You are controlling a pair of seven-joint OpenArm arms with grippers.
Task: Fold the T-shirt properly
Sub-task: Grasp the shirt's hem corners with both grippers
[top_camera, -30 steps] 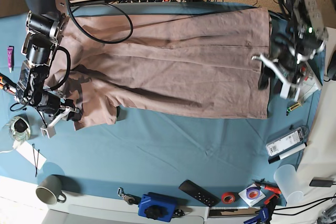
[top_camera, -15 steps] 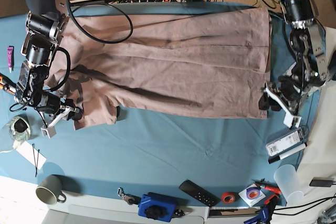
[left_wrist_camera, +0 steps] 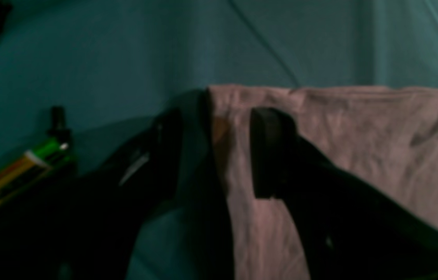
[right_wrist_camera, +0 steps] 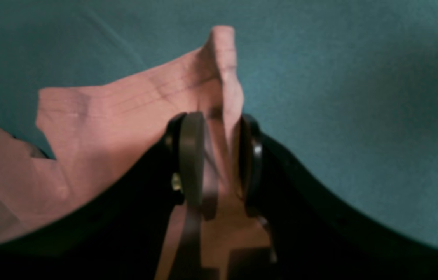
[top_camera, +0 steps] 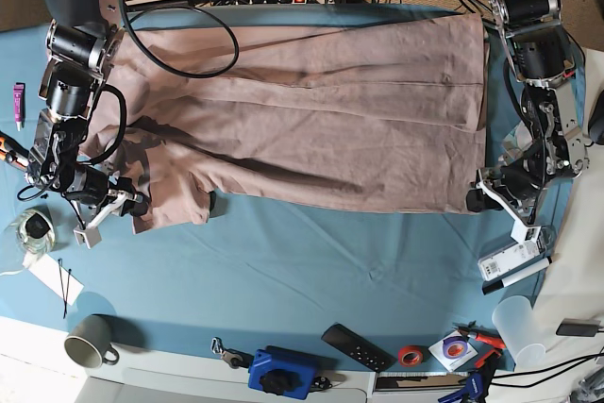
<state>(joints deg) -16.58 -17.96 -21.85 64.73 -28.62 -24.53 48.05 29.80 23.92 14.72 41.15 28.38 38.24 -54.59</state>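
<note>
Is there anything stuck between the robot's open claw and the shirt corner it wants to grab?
Nothing visible. The left end effector is open and straddles the T-shirt corner, one finger over the fabric, the other over the blue cloth.

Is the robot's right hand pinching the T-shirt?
Touching. The right wrist view shows the right gripper with its jaws partly open around a raised fold of the T-shirt.
</note>
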